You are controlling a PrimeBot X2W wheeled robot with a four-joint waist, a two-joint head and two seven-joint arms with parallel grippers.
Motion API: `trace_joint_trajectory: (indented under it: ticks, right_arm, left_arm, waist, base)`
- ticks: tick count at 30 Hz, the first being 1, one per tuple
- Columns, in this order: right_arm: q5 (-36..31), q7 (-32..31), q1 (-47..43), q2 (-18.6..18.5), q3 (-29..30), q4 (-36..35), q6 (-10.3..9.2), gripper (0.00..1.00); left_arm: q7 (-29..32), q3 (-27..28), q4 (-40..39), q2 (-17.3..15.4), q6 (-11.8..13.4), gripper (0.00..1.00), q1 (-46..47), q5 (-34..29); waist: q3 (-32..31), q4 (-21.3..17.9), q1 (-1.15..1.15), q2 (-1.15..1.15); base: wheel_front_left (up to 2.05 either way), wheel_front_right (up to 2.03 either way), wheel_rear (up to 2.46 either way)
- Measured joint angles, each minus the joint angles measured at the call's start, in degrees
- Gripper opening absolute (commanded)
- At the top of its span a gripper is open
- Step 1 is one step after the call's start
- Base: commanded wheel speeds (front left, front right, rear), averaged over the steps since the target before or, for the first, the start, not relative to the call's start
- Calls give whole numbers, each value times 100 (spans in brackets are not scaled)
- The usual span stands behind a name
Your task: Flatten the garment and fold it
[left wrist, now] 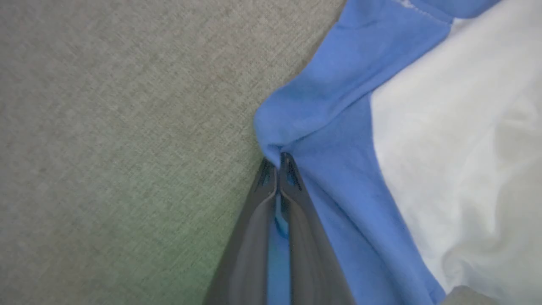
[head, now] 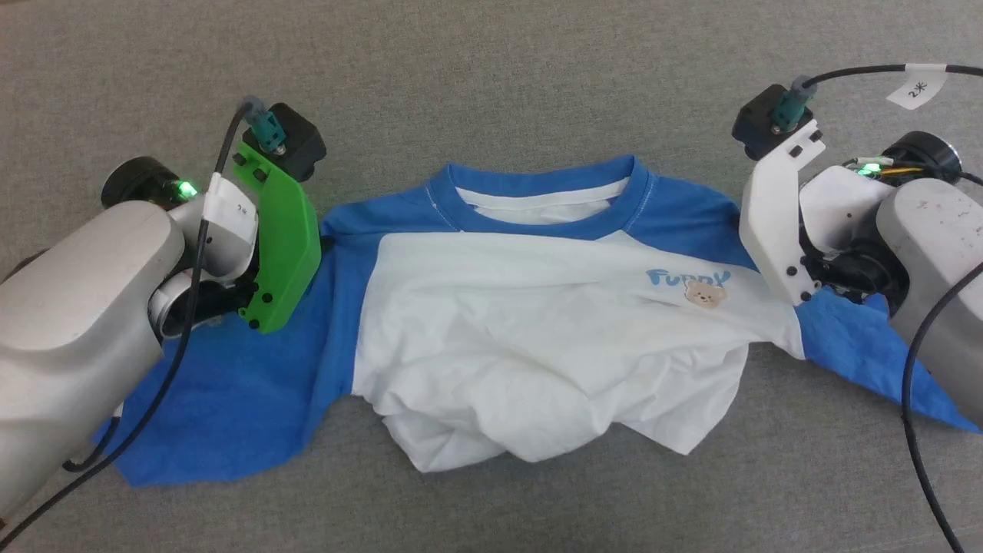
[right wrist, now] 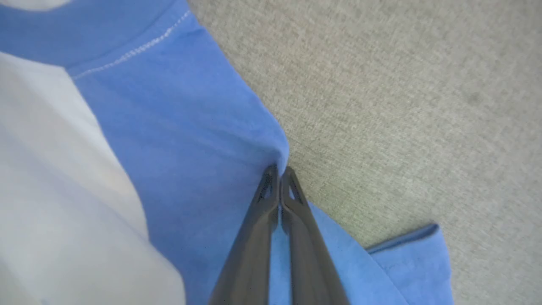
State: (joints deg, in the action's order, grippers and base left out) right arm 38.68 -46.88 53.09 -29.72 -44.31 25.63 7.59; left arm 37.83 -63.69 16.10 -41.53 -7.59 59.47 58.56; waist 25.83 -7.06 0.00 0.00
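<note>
We have left jaws and right jaws each clamped on a blue shoulder of the shirt (head: 537, 307), which lies widthwise between them, hem crumpled.

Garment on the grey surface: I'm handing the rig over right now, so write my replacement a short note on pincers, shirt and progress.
Left pincer: shut on a blue shoulder edge of the garment.
Right pincer: shut on the opposite blue shoulder edge.
Position: front up on the grey surface, collar away from the robot.
Done: both shoulders pinched.
Left: the white body is bunched and wrinkled toward the hem. Flatten it, then fold; no fold is made yet.
</note>
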Motion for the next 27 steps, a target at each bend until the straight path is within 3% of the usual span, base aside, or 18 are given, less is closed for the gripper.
trace_joint_trajectory:
  ticks: [3, 10, 13, 14, 17, 27]
  right_arm:
    - [22, 22, 95, -83, -85, -88, 2, 0]
    - [-302, 733, 749, -374, -19, -235, 1, 0]
    - [-527, 1011, 1204, -407, 157, -249, 1, 0]
    - [-780, 1247, 1668, -407, 400, -236, 2, 0]
    - [-1058, 1491, 2214, -352, 751, -211, 3, 0]
    - [-1863, 2126, 3727, 264, 1941, -38, 10, 0]
  left_arm:
    - [-175, -33, -18, -21, 0, 0, 107, -48]
    - [-898, 248, 138, -66, 19, 0, 807, -669]
    - [-1249, 454, 197, -68, 200, 0, 1205, -953]
    - [-1622, 697, 274, -49, 425, 0, 1599, -1166]
    - [-1987, 964, 391, -30, 823, 0, 2081, -1506]
    - [-3128, 1862, 722, 105, 1879, 0, 3532, -2064]
  waist:
    - [-2, 3, 0, 0]
    - [-42, 46, 1, 0]
    - [-26, 74, 0, 0]
    - [34, 98, 0, 0]
    - [147, 114, 0, 0]
    - [678, 54, 1, 0]
  base:
    - [0, 0, 0]
    - [0, 0, 0]
    - [0, 0, 0]
    - [0, 0, 0]
    - [0, 0, 0]
    - [0, 0, 0]
